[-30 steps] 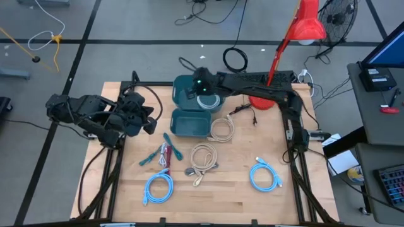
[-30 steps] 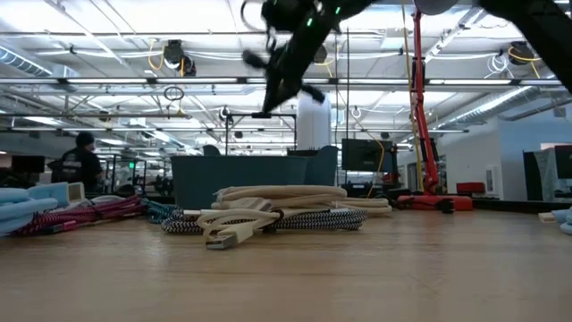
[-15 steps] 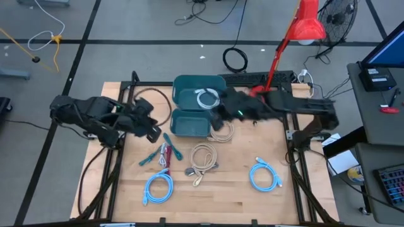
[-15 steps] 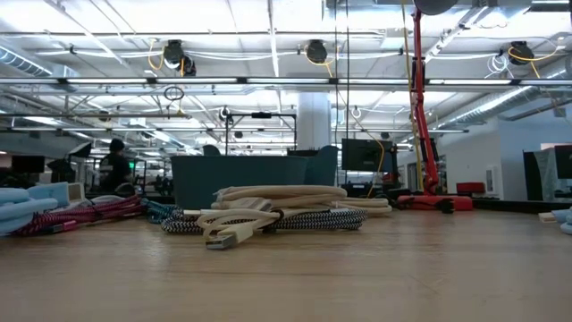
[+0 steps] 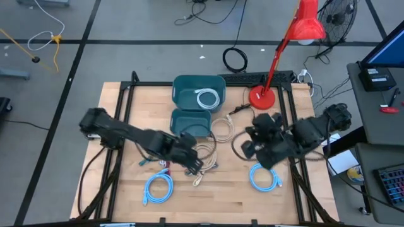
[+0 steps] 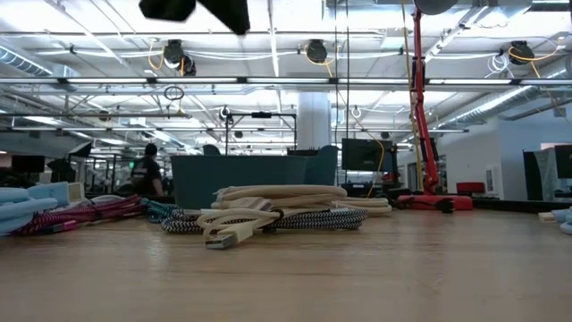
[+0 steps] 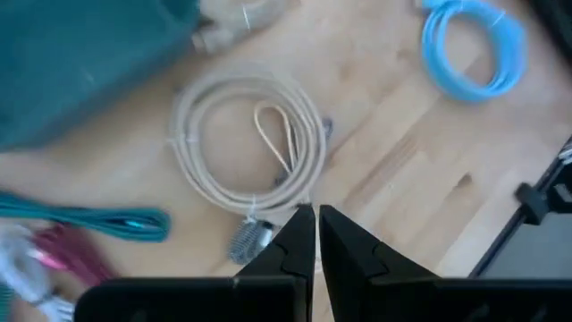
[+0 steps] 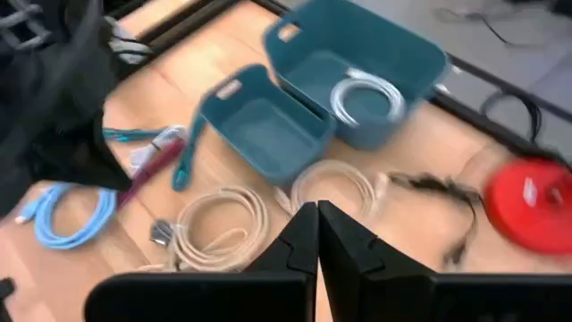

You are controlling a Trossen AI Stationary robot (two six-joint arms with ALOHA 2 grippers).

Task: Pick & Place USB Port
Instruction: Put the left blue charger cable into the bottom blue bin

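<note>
My left claw [image 7: 310, 234] hangs pressed together over the beige cable coil [image 5: 203, 156] mid-tabletop, empty. To take it cleanly I should spread first, then drop onto one strand near the plug. My right claw [image 8: 313, 234], also closed, waits toward the right edge.

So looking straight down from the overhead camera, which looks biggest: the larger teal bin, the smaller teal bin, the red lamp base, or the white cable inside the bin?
Largest to smallest, in the high view:
1. Larger teal bin
2. Smaller teal bin
3. Red lamp base and white cable in the larger bin look alike in spread, so I won't rank them.
</note>
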